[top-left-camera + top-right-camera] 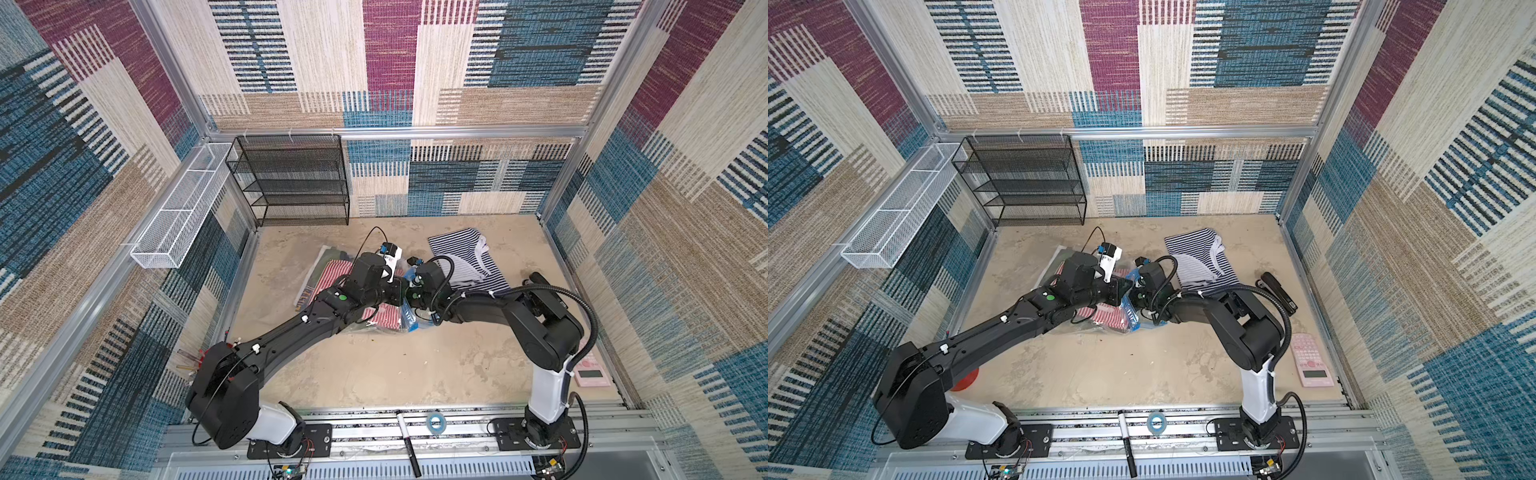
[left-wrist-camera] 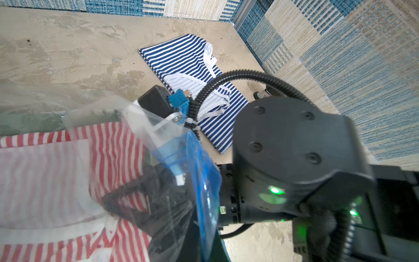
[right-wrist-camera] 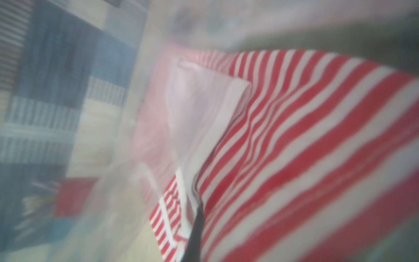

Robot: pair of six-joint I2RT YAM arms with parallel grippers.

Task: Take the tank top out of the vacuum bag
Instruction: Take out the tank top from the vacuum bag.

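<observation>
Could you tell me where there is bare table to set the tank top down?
Widest: the front of the table, between the vacuum bag and the arm bases. A narrower strip lies between the black shelf and the blue-striped top. Crowded: the centre, and the right edge with stapler and calculator.

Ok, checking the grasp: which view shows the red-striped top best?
Left wrist: the red-striped top sits close and fairly sharp through the vacuum bag. The right wrist view fills with it, blurred; in both top views arms hide most of it.
</observation>
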